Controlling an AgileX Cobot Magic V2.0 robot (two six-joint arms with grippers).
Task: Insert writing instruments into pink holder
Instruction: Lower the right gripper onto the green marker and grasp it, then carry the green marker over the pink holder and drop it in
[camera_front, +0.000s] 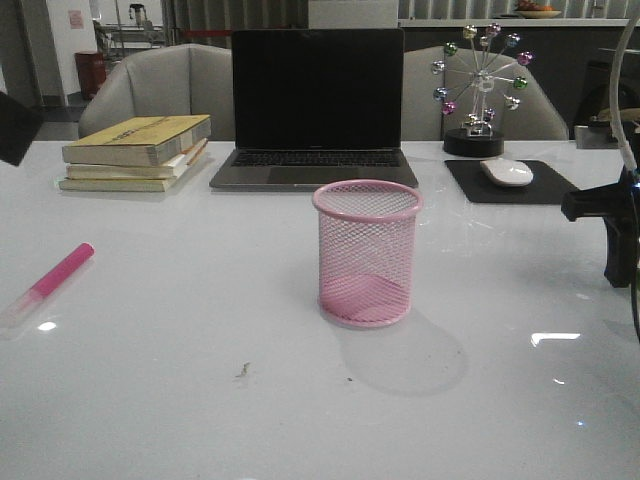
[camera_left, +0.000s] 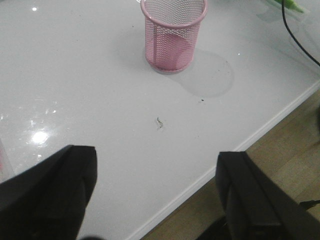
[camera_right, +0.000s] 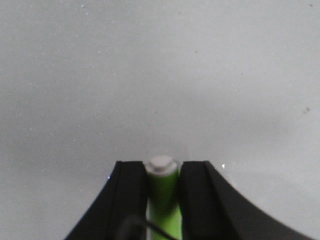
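The pink holder (camera_front: 367, 255), a wire-mesh cup, stands upright and empty at the table's middle; the left wrist view shows the holder (camera_left: 173, 35) too. A bright pink marker (camera_front: 55, 277) with a pale cap lies flat near the left edge. My right gripper (camera_right: 161, 166) is shut on the lime green marker (camera_right: 163, 200), whose whitish end pokes out between the fingers. In the front view that right gripper (camera_front: 620, 235) hangs low at the far right, well clear of the cup. My left gripper (camera_left: 156, 152) is open over the table's near edge, holding nothing.
Behind the cup sit an open laptop (camera_front: 316, 110), a stack of books (camera_front: 135, 152), a mouse on a black pad (camera_front: 508, 172) and a small ferris-wheel ornament (camera_front: 480, 90). A black cable (camera_left: 300, 42) runs near the table's right corner.
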